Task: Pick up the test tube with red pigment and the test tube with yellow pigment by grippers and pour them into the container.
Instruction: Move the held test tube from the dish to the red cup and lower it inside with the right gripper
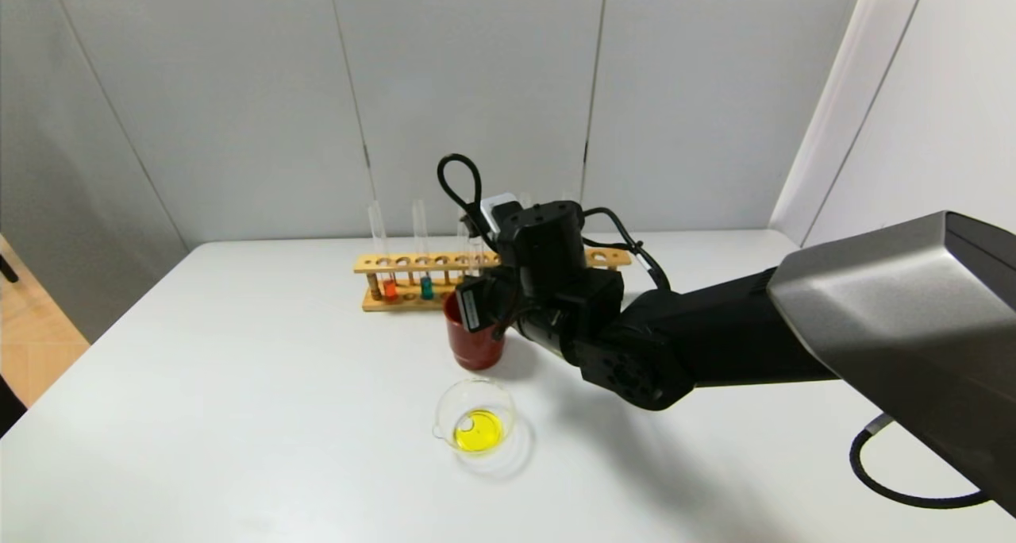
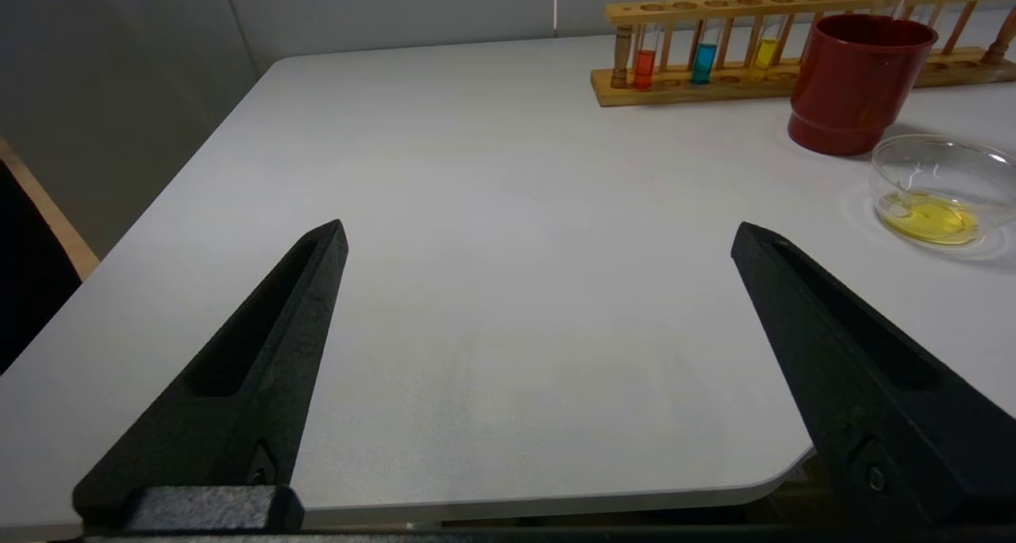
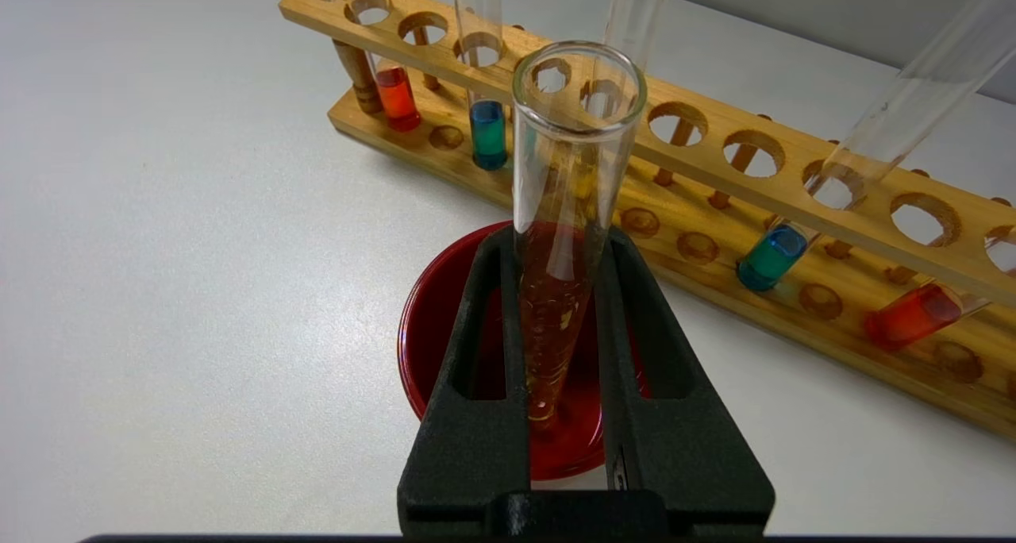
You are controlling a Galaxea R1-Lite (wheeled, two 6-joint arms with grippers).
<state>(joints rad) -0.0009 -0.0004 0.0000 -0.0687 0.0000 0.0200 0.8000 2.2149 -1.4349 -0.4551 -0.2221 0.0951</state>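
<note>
My right gripper [image 3: 556, 245] [image 1: 479, 305] is shut on the test tube with yellow pigment [image 3: 575, 154]. The tube stands upright, almost drained, with yellow drops on its wall. Its round bottom hangs inside the mouth of the dark red cup [image 3: 429, 321] [image 1: 468, 351]. The container [image 1: 475, 416] [image 2: 937, 182], a low glass dish, holds a yellow pool in front of the cup. Two tubes of red-orange liquid [image 3: 397, 98] [image 3: 913, 317] stand in the wooden rack [image 3: 714, 233]; I cannot tell which is the deeper red. My left gripper [image 2: 540, 233] is open over the table's near left corner.
The rack [image 1: 413, 263] runs along the back of the white table [image 1: 238, 384], just behind the cup. It also holds a blue tube [image 3: 487, 134], a teal tube [image 3: 770, 257] and a tube with yellow liquid [image 2: 766, 51]. Grey walls close the back.
</note>
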